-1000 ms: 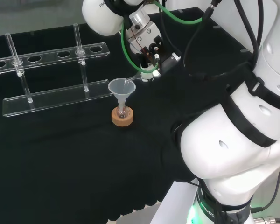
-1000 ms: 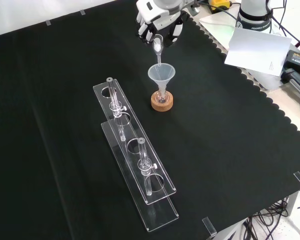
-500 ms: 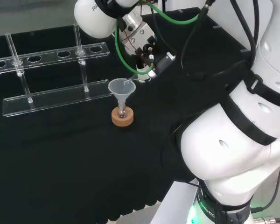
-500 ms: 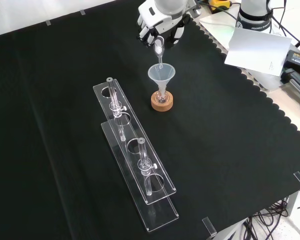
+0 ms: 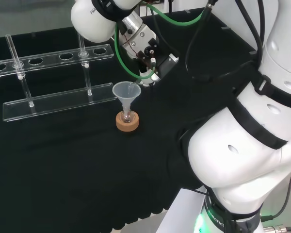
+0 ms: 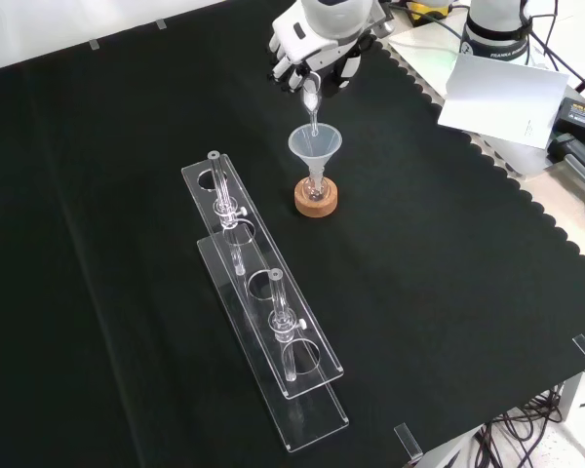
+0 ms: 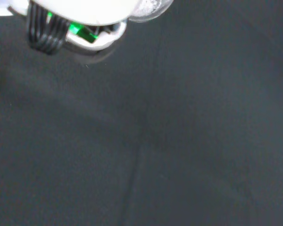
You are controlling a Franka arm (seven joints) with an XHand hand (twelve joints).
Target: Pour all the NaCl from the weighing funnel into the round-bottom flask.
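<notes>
A small round-bottom flask (image 5: 127,116) (image 6: 316,191) stands on a cork ring (image 5: 127,122) (image 6: 316,202). A clear conical funnel (image 5: 124,91) (image 6: 315,145) sits in its neck. The hand (image 5: 153,62) (image 6: 313,51) hangs just above and to the right of it in the head view, fingers curled round a small glass weighing funnel (image 5: 135,85) (image 6: 310,97). The weighing funnel is tilted steeply, spout down into the conical funnel's mouth. White grains show in it in the front view. In the wrist view its glass end (image 7: 151,6) with white grains sits beside a blurred white part of the hand (image 7: 75,10).
A long clear acrylic test-tube rack (image 5: 58,100) (image 6: 264,314) with upright posts stands left of the flask in the head view. The arm's white links (image 5: 242,145) rise at the right. In the front view, papers (image 6: 497,91) lie past the cloth's scalloped right edge.
The hand has turned further over the funnel, and the arm's upper link has swung left in the head view. The weighing funnel now points down more steeply. Flask and stand have not moved.
</notes>
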